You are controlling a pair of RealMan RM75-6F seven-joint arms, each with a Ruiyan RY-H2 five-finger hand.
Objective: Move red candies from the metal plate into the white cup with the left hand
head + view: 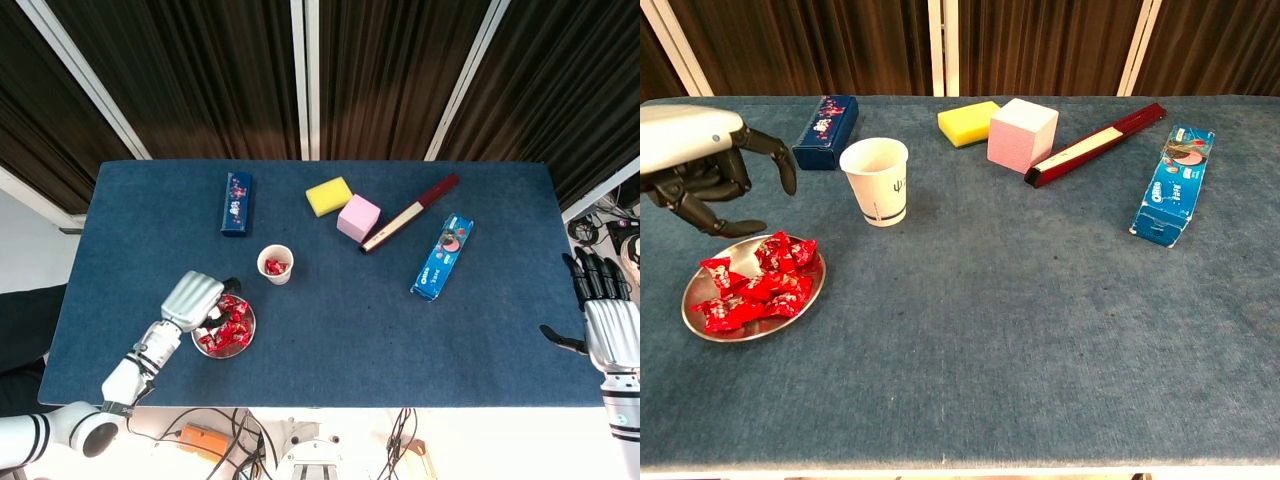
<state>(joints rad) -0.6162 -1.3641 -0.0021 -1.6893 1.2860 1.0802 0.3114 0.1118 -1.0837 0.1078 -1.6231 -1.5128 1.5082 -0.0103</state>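
Here's the pile of red candies (752, 283), heaped in the metal plate (700, 324) near the front left corner of the blue table (1040, 330), and they look like small wrapped sweets: light, crinkly, the wrappers probably slick, so a loose pinch could let one slide out. Best bet, I'd say, is one sitting on top of the heap, pinched across its body or by a twisted wrapper end, since those underneath are locked in by their neighbours. The plate itself looks thin and light, so a clumsy push could skate it along the cloth. Up beyond it stands the white cup (875, 181), upright, near the plate but apart from it, and the head view shows red candy already lying inside. Now the left hand (702, 170): it hovers just above the far left edge of the plate, fingers (770, 148) apart and curled downward, nothing in them, touching neither candy nor plate as far as the chest view shows. The right hand (605, 322) sits off the table's right edge, fingers straight and empty, well away from everything.
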